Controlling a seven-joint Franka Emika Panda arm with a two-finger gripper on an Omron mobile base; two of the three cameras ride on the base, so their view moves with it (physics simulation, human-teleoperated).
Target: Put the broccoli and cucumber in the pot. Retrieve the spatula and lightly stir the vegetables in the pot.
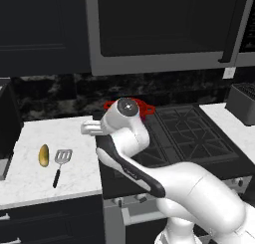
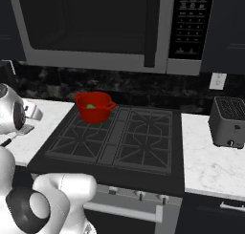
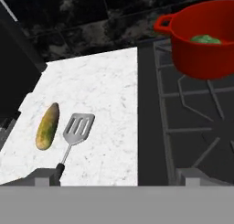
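- My claw (image 3: 116, 175) stands wide open with nothing between its fingertips (image 3: 45, 176), above the edge where counter meets stove.
- The round bright-red pot (image 2: 94, 111) sits on the black gas stove (image 2: 119, 137), at its rear left burner.
- The dark-green bumpy broccoli (image 3: 205, 39) lies inside the pot.
- The yellowish-olive oblong cucumber (image 3: 47, 126) lies on the white marble counter (image 3: 98, 86).
- The slotted silvery-grey spatula with a thin black handle (image 3: 77, 129) lies just beside the cucumber, apart from it.
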